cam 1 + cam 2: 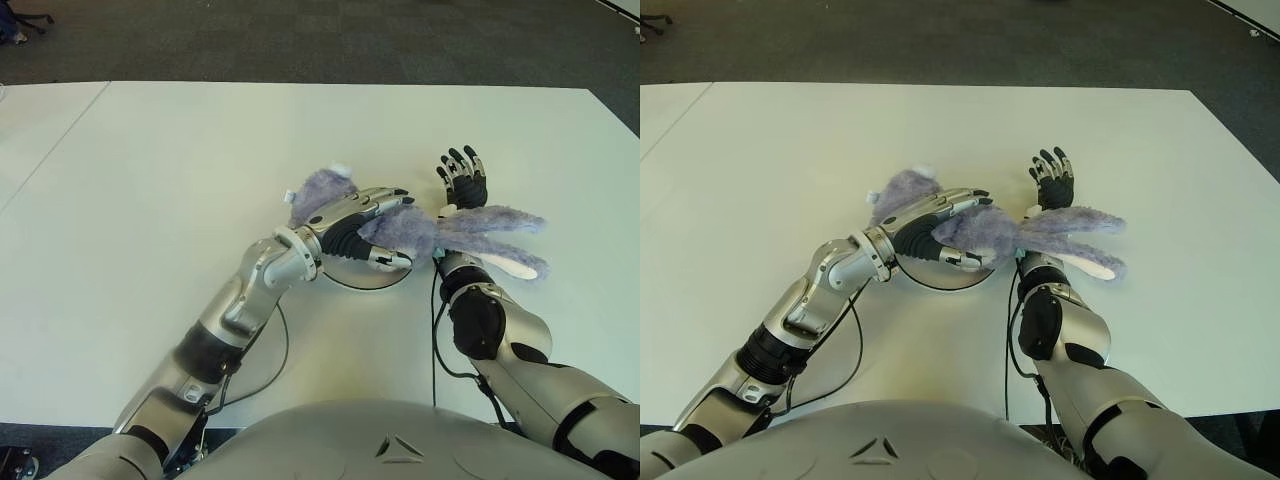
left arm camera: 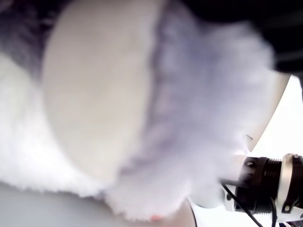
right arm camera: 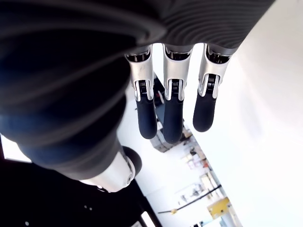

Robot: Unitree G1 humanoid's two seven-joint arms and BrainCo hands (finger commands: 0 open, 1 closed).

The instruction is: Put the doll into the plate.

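Note:
A fluffy purple doll [image 1: 478, 226] with long ears lies across the middle of the white table [image 1: 150, 180]. My left hand [image 1: 392, 230] is shut on its middle, fingers over the top and thumb along its near side. It holds the doll above a round white plate [image 1: 372, 281], most of which is hidden under hand and doll. The doll's ears drape over my right wrist. My right hand [image 1: 462, 178] shows just beyond the ears, open with straight fingers [image 3: 173, 118] and holding nothing. Purple and white fur of the doll [image 2: 199, 94] fills the left wrist view.
Black cables [image 1: 282, 350] trail from both forearms across the near part of the table. Dark carpet [image 1: 300, 40] lies beyond the table's far edge. A second white tabletop [image 1: 30, 120] adjoins on the left.

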